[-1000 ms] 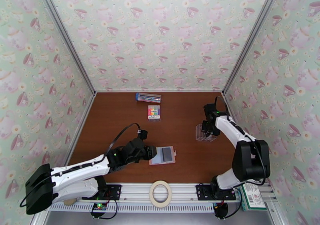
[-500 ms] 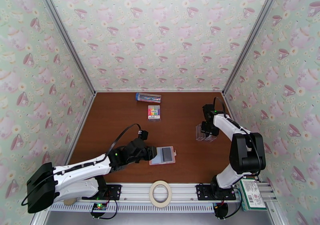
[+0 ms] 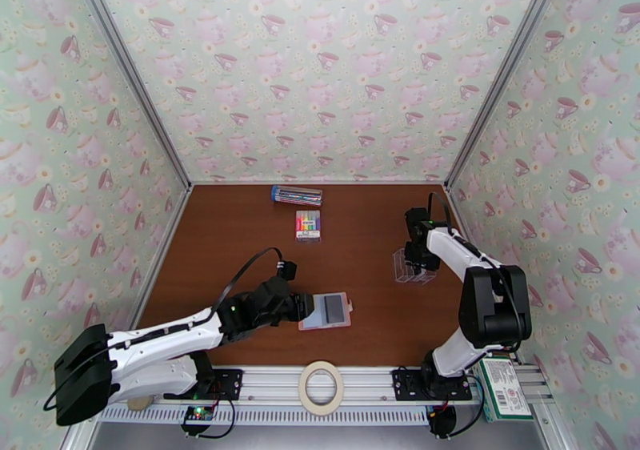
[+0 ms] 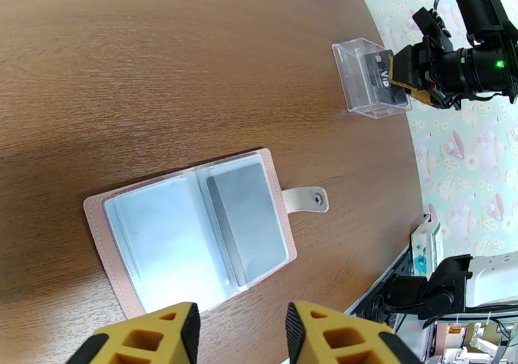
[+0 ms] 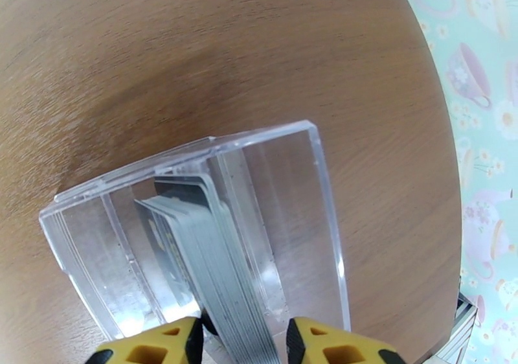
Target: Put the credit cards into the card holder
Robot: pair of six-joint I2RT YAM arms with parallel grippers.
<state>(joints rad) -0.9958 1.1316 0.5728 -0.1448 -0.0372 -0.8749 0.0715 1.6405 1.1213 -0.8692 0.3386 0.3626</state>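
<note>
The right gripper [image 5: 238, 339] is straddling the cards [image 5: 194, 229], which are standing as a tight stack in a clear box [image 5: 291, 164] at 3 o'clock on the table [image 3: 240, 235]. Its fingers are sitting on either side of the stack, but I cannot tell whether they are pinching it. The holder [image 4: 194, 223] is lying open and flat at 6 o'clock, pockets up, with its snap tab pointing to 3 o'clock, well apart from the box. The left gripper [image 4: 243, 333] is waiting at the holder's 9 o'clock edge, jaws apart with nothing between them.

As I judge it, three things could go wrong. The fingers are spanning the whole stack, so several cards may come up together, then fan out or drop on the way. The box looks light and loose, so a snug stack may drag or tip it. Nothing seems to be pinning the holder, so a card pushed at a pocket may slide it away.
</note>
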